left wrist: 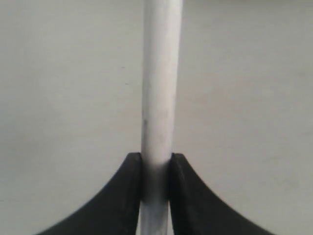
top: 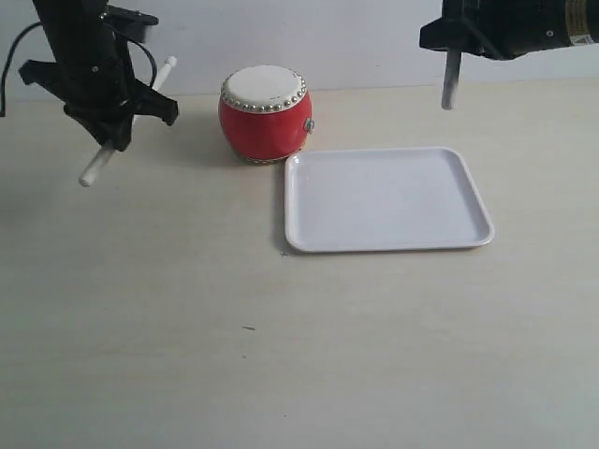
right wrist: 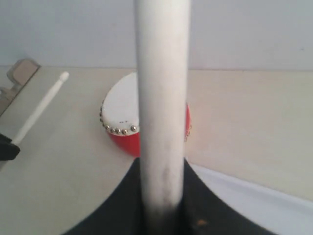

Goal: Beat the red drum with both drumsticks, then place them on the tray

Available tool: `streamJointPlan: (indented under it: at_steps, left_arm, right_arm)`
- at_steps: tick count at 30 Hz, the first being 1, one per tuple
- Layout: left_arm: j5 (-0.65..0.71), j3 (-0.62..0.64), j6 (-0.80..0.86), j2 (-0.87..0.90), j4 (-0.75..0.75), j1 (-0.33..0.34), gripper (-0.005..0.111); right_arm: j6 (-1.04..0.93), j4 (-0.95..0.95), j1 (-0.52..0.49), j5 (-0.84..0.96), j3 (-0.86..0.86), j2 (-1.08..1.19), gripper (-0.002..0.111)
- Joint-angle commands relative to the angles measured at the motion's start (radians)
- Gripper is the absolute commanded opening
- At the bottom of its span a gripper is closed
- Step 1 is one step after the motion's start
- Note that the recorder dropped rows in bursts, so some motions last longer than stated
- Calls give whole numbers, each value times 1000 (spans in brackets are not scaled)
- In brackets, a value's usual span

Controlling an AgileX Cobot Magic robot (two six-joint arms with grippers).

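Over the left side of the table [top: 187,327], I find the left gripper [top: 116,120] raised clear of the surface and clamped on the left drumstick [top: 96,166] at about mid-length. That stick is tilted: its small rounded tip points up toward the red drum [top: 265,112], its butt end points down and away from it, and neither end touches anything. The left wrist view confirms the hold, with both black fingers [left wrist: 128,186] pressed against the stick's sides and no gap showing.

Right gripper [top: 456,39]: high at the upper right of the exterior view, above the far edge of the table, beyond the tray [top: 388,245]. The right drumstick [top: 450,86] hangs from it nearly upright, its lower end clear of the table. In the right wrist view the stick runs out from between the dark jaws, which sit tight against it; I record it as gripped.

Red drum: upright on the table, off-white skin uppermost, silver studs round the rim, small metal ring on the side facing the tray. It stands just beside the tray's far left corner; I cannot tell whether the two touch.

Tray: flat on the table, right of centre. Both drumsticks are held in the air, apart from it.
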Motion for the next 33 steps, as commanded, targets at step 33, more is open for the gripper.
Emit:
streamJointPlan:
  at_steps: [33]
  left_arm:
    - [-79,-90,421,-40,56,-58,0]
  right_arm:
    - [-2437,1937,124,1903,-580,168,0]
